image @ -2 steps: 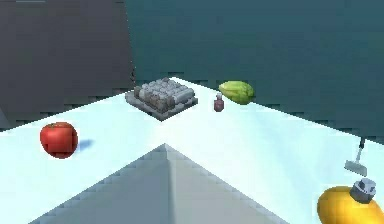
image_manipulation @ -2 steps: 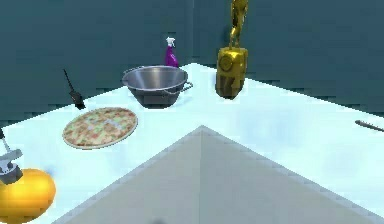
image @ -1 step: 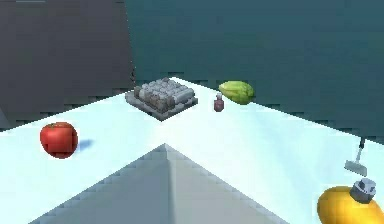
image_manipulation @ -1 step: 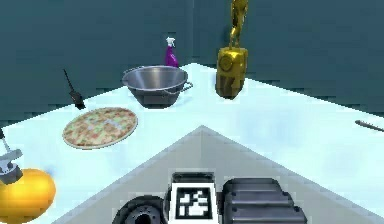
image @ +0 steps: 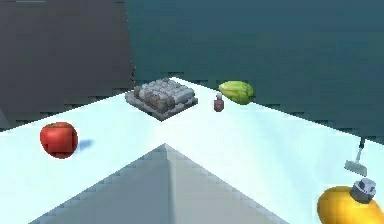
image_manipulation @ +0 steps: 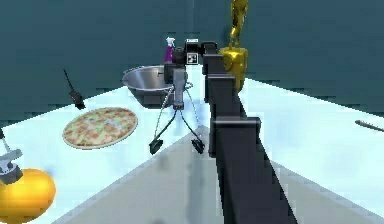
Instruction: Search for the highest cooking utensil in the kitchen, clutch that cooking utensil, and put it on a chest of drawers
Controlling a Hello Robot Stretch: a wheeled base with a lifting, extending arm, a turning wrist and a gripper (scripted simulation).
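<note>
arm reaches out across the counter (image_manipulation: pixel 310 125). the hand (image_manipulation: pixel 177 147) hangs at its far end with the fingers pointing down at the top, which reads as a set-up for taking something from above. how wide the fingers stand: wide open. whether it has hold of anything: cannot tell, because a metal bowl (image_manipulation: pixel 145 78) stands right behind the hand's body.

task's thing: the likeliest candidate is a slim dark utensil (image_manipulation: pixel 73 90), slanted. it sits well off to the arm side view's left of the hand, past the bowl. judged out of the hand's reach as it stands.

a pizza (image_manipulation: pixel 100 128) lies flat, left of the hand and nearer than the bowl. a purple bottle (image_manipulation: pixel 170 47) and a gold figure (image_manipulation: pixel 238 35) stand beyond the hand. things sit apart from each other, so the hand has room to come down.

surface: pale, smooth, with a corner. in the forward view it carries a red apple (image: pixel 58 139) and a grey tray (image: pixel 162 97). room: dark teal walls.
</note>
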